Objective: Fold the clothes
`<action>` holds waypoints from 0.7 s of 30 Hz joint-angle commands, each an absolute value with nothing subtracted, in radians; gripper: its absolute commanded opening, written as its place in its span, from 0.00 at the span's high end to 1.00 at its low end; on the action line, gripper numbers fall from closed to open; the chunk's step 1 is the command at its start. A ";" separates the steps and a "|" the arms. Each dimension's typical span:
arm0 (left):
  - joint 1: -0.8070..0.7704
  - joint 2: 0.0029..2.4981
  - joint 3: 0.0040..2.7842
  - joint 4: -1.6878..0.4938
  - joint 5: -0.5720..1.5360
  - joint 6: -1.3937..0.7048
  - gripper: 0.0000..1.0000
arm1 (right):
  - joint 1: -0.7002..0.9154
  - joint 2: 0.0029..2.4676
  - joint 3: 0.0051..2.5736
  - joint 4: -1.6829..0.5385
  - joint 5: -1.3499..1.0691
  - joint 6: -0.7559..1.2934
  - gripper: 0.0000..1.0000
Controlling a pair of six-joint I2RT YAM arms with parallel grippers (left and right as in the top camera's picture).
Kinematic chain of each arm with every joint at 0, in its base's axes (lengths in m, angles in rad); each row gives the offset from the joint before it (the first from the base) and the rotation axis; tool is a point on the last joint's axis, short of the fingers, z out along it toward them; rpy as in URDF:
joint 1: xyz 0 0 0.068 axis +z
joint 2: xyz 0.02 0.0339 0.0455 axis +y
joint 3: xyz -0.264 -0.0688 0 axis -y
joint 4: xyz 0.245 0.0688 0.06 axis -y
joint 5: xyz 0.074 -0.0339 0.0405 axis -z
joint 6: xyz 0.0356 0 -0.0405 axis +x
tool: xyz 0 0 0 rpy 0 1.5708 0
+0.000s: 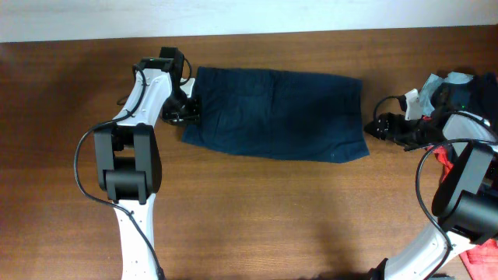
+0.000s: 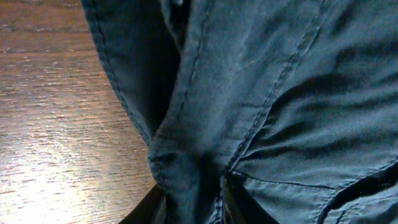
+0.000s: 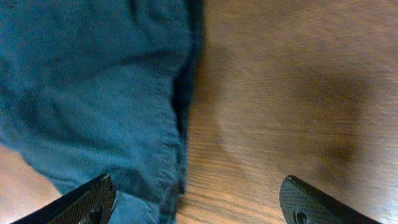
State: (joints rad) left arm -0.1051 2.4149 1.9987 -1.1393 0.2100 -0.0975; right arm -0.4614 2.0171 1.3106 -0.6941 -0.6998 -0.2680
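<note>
The clothes (image 1: pixel 276 113), plain navy shorts, lie flat and doubled over on the wooden table (image 1: pixel 257 210), with their long side running left to right. My left gripper (image 1: pixel 189 109) sits at their left edge. In the left wrist view a raised ridge of the shorts (image 2: pixel 261 93) fills the narrow gap of that gripper (image 2: pixel 193 208), touching both black fingers (image 2: pixel 144 210). My right gripper (image 1: pixel 375 124) is just off the right edge. Seen from the right wrist it (image 3: pixel 198 186) stands wide open over bare wood, with the hem of the shorts (image 3: pixel 93 93) by its left finger (image 3: pixel 93 199).
A heap of other garments (image 1: pixel 467 89), navy, pale blue and red, lies at the table's right edge behind the right arm. More red cloth (image 1: pixel 482 253) shows at the bottom right. The left arm's base (image 1: pixel 128 167) stands left of the middle.
</note>
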 commanded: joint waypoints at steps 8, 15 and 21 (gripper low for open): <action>-0.111 2.425 1.977 -1.145 0.194 -0.096 0.73 | -0.401 2.042 1.299 -0.647 -0.842 -0.355 0.11; -0.112 2.425 1.977 -1.156 0.195 -0.096 0.73 | -0.326 2.084 1.299 -0.557 -0.768 -0.356 0.14; -0.112 2.425 1.977 -1.163 0.194 -0.096 0.73 | -0.308 2.085 1.299 -0.520 -0.648 -0.355 0.16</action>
